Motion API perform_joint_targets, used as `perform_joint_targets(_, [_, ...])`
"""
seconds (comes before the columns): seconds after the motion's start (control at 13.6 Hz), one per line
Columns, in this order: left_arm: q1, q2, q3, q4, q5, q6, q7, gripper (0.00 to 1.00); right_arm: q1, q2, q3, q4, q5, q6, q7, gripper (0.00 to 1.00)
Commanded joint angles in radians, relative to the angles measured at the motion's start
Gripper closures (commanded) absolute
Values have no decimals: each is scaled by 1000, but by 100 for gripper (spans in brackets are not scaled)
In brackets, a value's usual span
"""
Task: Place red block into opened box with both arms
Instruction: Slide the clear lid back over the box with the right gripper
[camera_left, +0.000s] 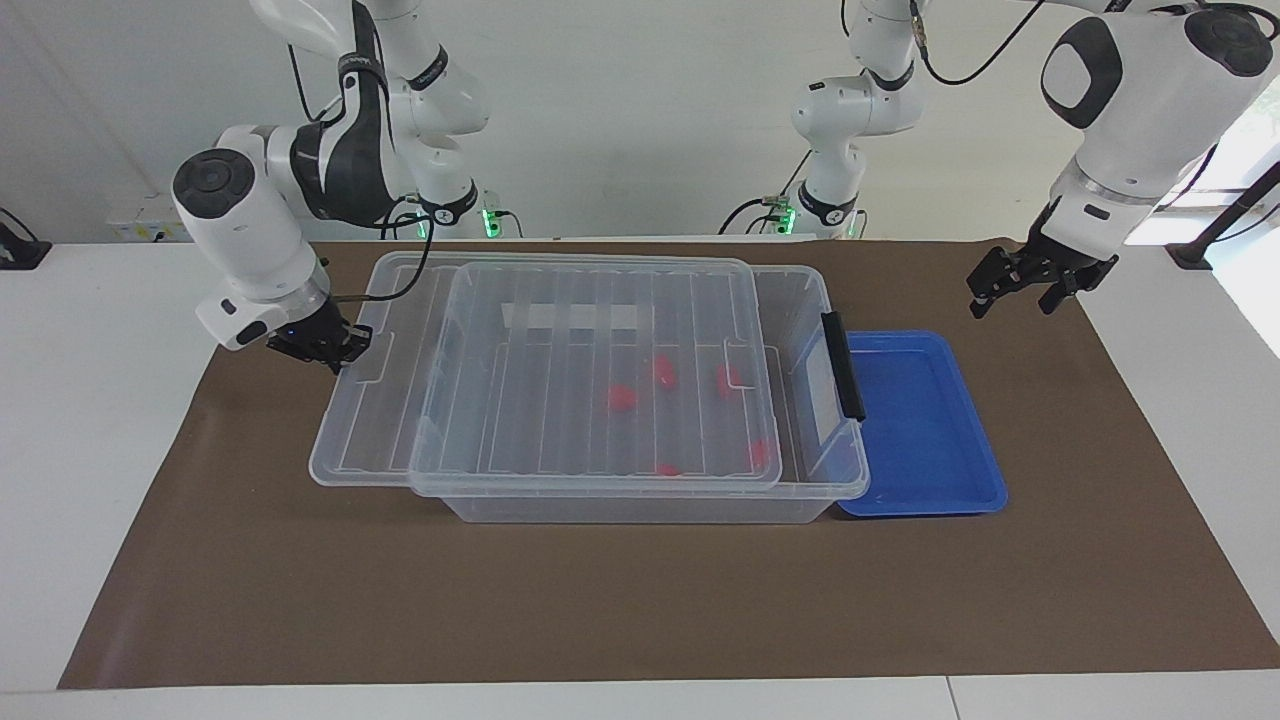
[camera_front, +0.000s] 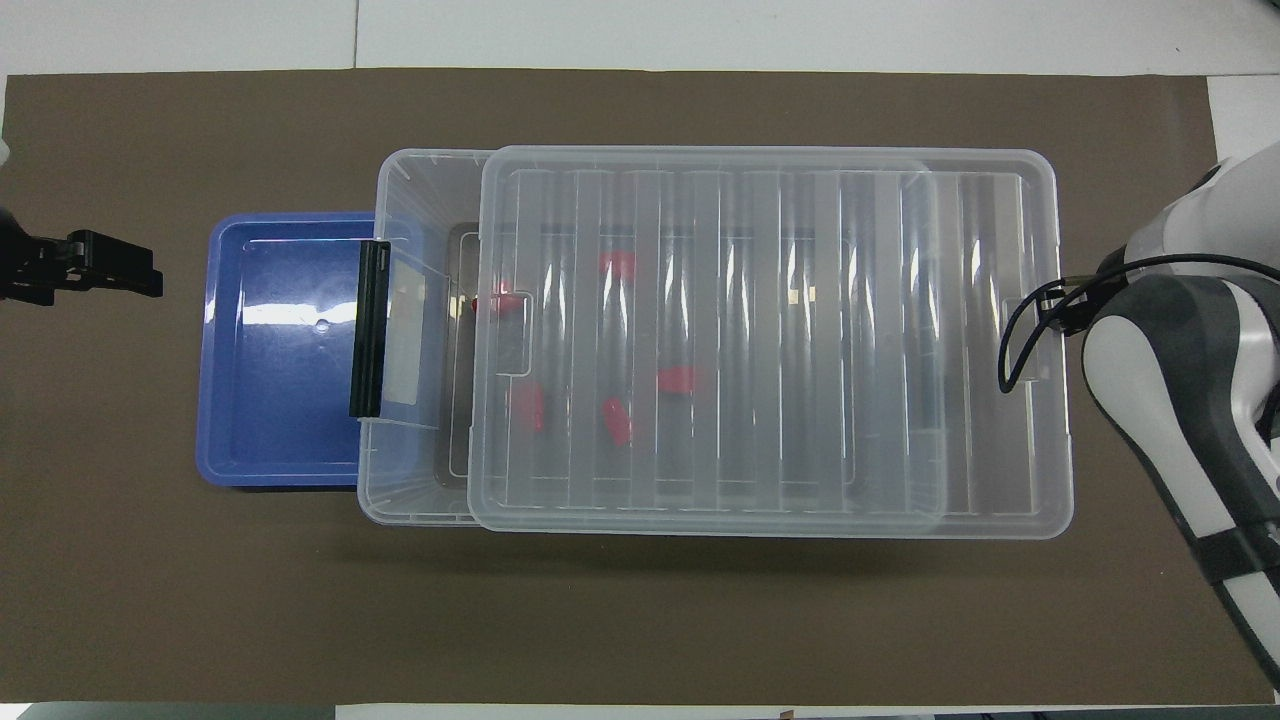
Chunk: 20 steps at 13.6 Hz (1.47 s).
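The box (camera_left: 815, 300) is a clear bin on the brown mat, with its ribbed clear lid (camera_left: 560, 420) lying over most of its opening. Several red blocks lie on the box floor and show blurred through the lid, among them the red block (camera_left: 622, 398) and another (camera_front: 678, 379). My right gripper (camera_left: 325, 350) is shut and sits against the lid's end tab at the right arm's end; in the overhead view its wrist hides it. My left gripper (camera_left: 1010, 300) hangs open and empty over the mat beside the blue tray, and the left gripper (camera_front: 140, 278) also shows at the overhead view's edge.
A shallow blue tray (camera_left: 920, 430) lies against the box's black end handle (camera_left: 843, 365), toward the left arm's end. A strip of the box (camera_front: 420, 200) by the handle stays uncovered. The lid overhangs the box at the right arm's end.
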Motion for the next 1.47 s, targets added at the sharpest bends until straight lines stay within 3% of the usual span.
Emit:
perform_joint_targets(0.0, [-4, -32, 2, -32, 12, -7, 12, 0, -8, -32, 24, -67, 30, 52, 32, 100])
perform_joint_targets(1.39, [6, -32, 2, -32, 10, 3, 4, 0, -2, -18, 151, -76, 32, 103, 231, 100])
